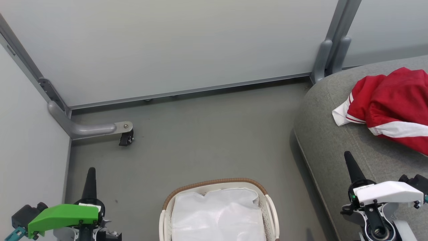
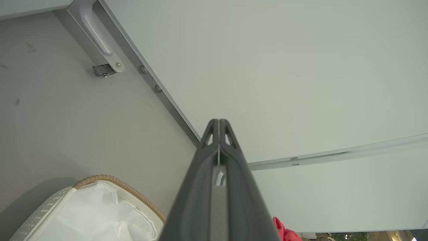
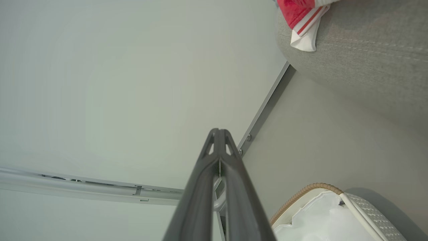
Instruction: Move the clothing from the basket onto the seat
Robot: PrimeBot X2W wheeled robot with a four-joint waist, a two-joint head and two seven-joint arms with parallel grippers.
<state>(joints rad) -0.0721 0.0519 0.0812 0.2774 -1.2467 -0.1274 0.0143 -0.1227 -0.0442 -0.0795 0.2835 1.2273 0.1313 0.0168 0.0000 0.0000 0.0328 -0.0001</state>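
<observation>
Left gripper [image 1: 91, 175] is clenched and empty, beside the one basket [image 1: 214, 182], whose visible part shows its white liner [image 1: 217, 214] and no red. Right of it, the one seat [image 1: 324, 140] bears the clothing [image 1: 391, 100] as one red heap, garments not countable; the right gripper [image 1: 350, 164] is clenched and empty above the seat's front. Task judged done or nearly so, as the basket's near end is out of frame.

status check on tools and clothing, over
Left tool shut, empty; right tool shut, empty. Bright red white-striped clothing on grey fabric seat. White brown-rimmed plastic basket: liner showing. Nothing blocking.
</observation>
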